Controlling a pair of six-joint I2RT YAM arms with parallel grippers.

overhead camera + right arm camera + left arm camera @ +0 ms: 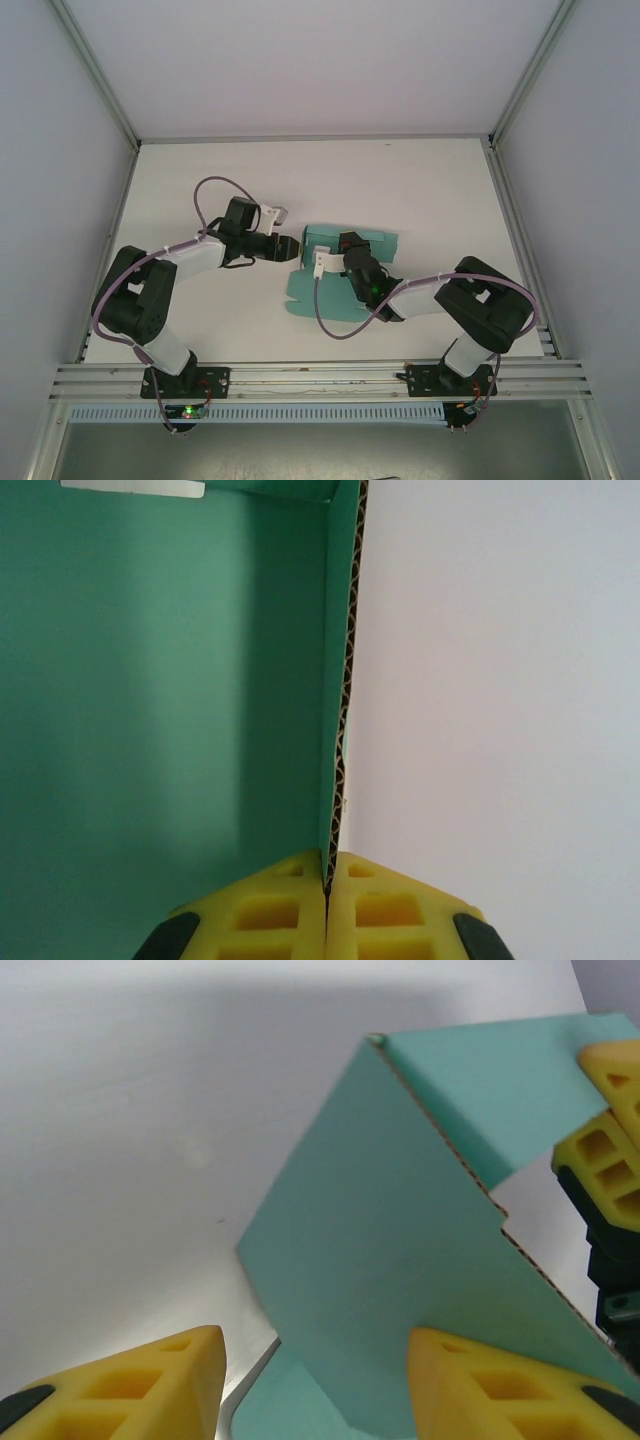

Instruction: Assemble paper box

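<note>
Item 1: paper box [303,292]. Teal-green card, plain, partly folded. In the top view it lies on the white table [420,180] at mid-frame, between the two arms. Its lower left part is flat on the surface and its upper right part is raised into low walls. In the left wrist view, one large panel [380,1240] stands tilted, running from the lower centre up to a folded corner at upper centre. A second panel runs off from that corner to the upper right.

Item 2: left gripper [292,248]. In the top view it sits at the left edge of the card. In its own view the yellow fingertips [150,1385] stand apart at the bottom of the frame, released. The tilted panel rises between them. The right-hand tip is against the card and the left-hand tip is clear of it.

Item 3: right gripper [327,880]. Clenched on an upright wall of the card. The corrugated edge runs straight up from between the two yellow pads, which are pressed together. Green card is to the left of that edge and bare table to the right. In the left wrist view, its yellow fingers [610,1150] show at the right edge of the frame, on the upper panel.
</note>
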